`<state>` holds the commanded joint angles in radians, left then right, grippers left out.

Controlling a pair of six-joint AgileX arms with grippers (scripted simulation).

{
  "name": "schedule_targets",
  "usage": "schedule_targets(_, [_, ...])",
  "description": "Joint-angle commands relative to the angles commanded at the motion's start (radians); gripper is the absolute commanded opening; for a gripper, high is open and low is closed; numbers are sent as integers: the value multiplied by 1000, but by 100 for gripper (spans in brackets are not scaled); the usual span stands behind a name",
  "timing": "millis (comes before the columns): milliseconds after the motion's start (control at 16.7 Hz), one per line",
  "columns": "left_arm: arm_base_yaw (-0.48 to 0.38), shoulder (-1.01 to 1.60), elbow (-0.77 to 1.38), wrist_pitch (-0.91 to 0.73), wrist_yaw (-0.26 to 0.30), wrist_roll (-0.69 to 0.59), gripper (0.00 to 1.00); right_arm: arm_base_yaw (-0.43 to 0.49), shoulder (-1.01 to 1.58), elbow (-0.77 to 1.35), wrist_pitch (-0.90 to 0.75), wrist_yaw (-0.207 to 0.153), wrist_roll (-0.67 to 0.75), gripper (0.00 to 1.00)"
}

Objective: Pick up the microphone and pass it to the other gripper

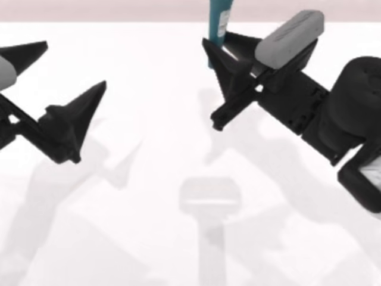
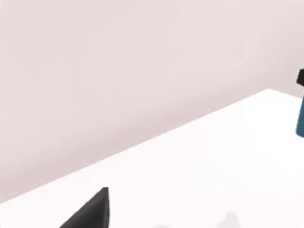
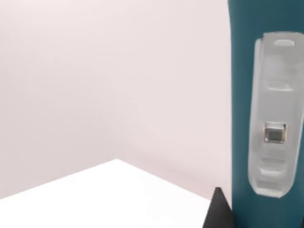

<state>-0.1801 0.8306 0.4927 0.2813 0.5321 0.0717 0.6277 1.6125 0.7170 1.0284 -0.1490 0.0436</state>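
The microphone [image 1: 219, 21] sits clamped in your right gripper [image 1: 229, 50] at the frame's upper middle; your left gripper [image 1: 74, 80], upper left, has its fingers spread apart

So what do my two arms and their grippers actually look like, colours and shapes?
Both are matte black. The left gripper has two pointed, triangular fingers, with a grey rounded piece just showing behind it. The right gripper has the same pointed fingers, a grey rounded block on top, and a bulky black arm with a white panel. No cables or markings show.
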Motion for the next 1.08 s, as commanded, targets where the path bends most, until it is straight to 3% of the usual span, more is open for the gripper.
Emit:
schedule_targets(240, [-61,271,164,94,177,23,100,0,0,0,0,0,0,0])
schedule_targets(480, [-97,425,270,158,284,41,100,0,0,0,0,0,0,0])
schedule_targets(900, [-99,444,283,165,294,43,100,0,0,0,0,0,0,0])
schedule_targets(1080, [-148,506,334,181,253,41,100,0,0,0,0,0,0,0])
